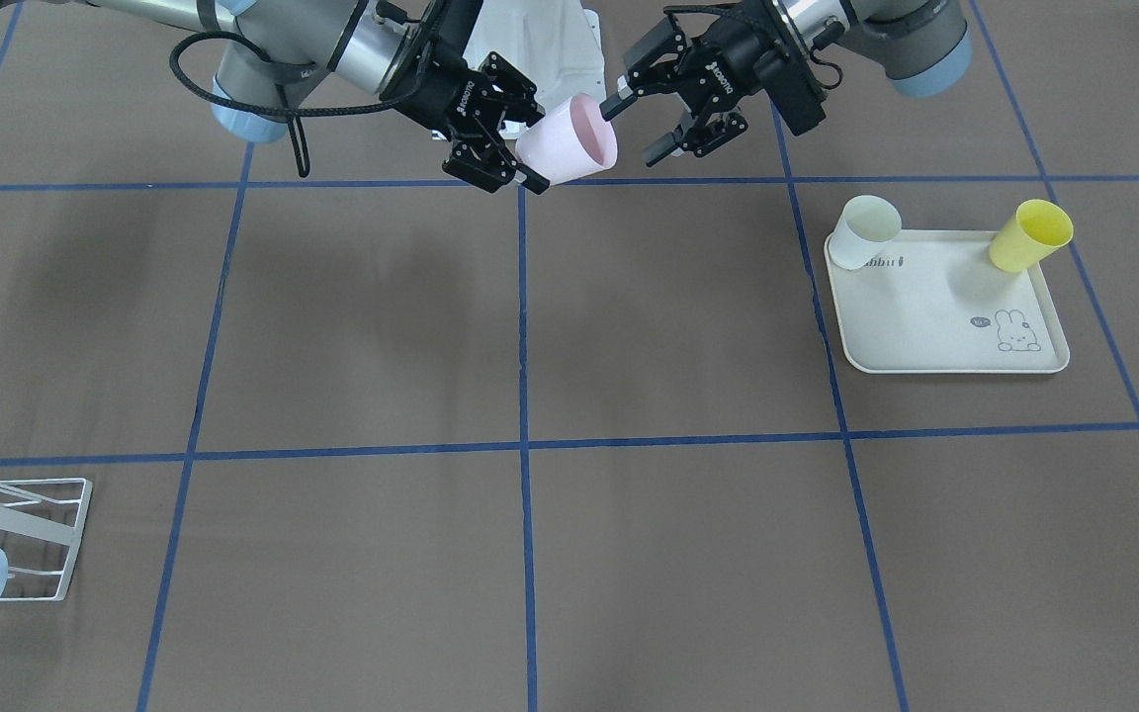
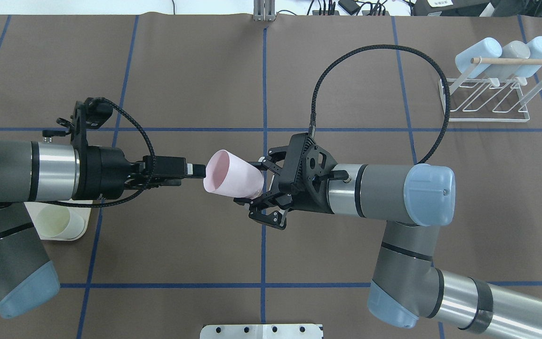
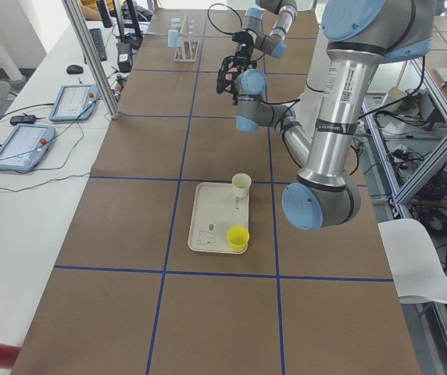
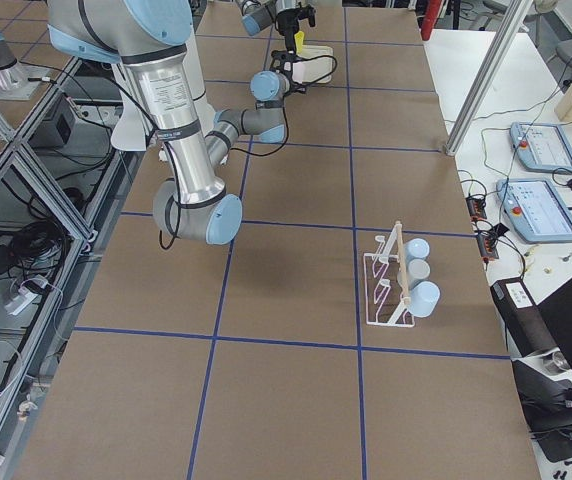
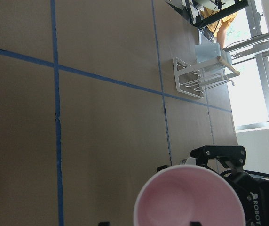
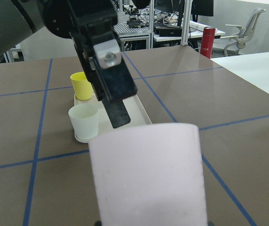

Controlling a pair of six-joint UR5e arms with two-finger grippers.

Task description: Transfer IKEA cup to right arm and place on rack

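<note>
Matt plastic cup (image 2: pixel 231 178), wire rack (image 2: pixel 489 117)

The grey left arm (image 2: pixel 12 172) and right arm (image 2: pixel 384 193) reach level toward mid-frame, wrists facing each other. The right tool (image 2: pixel 257 184) is clamped around the base of a pale pink plastic cup (image 2: pixel 231 179). The left tool (image 1: pixel 637 129) has its fingers spread, one tip at the rim.

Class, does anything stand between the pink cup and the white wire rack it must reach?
Nothing visible does: only bare brown table lies between the pink cup, in the right gripper, and the rack.
</note>
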